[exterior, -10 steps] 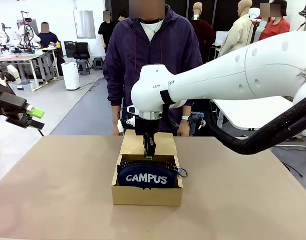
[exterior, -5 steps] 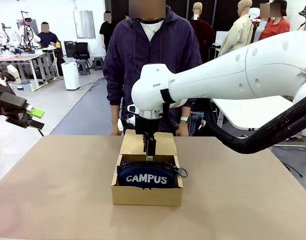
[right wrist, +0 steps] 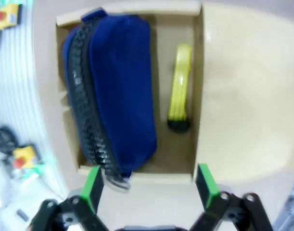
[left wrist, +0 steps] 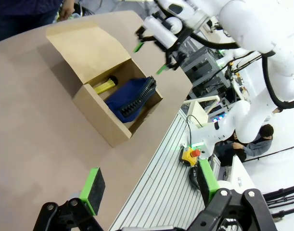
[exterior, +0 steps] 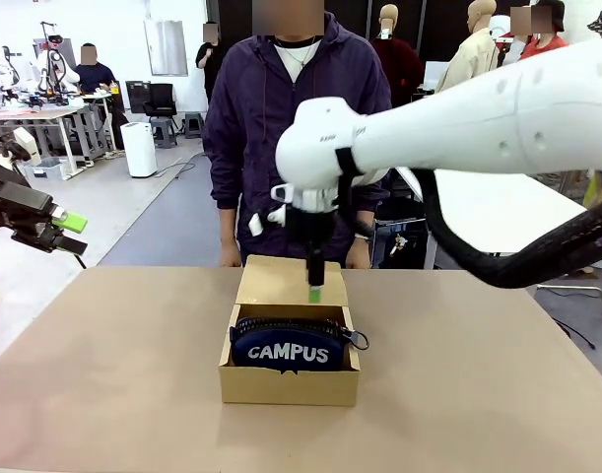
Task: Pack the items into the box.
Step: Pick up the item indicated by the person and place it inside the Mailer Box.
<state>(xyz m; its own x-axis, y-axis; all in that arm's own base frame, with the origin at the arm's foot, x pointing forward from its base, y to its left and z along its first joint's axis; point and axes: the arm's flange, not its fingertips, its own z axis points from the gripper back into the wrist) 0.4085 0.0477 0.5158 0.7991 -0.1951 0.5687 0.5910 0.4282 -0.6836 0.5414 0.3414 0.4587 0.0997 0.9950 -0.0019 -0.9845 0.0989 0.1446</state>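
Note:
The brown cardboard box sits mid-table with its flap lid open toward the person. Inside, the navy "CAMPUS" pouch stands along the near wall. Behind it the yellow-and-black utility knife lies flat by the pouch. My right gripper hangs open above the box's far side, empty, its green pads spread over the box. My left gripper is open and empty, held high off the table's left edge. The left wrist view looks down on the box and knife.
A person in a dark purple jacket stands at the far edge right behind the box, hands low by the table edge. Bare brown tabletop lies on both sides of the box. My right arm spans the upper right.
My right gripper has risen out of the box, moving up and a little right, and its jaws now stand open. The left arm has not moved.

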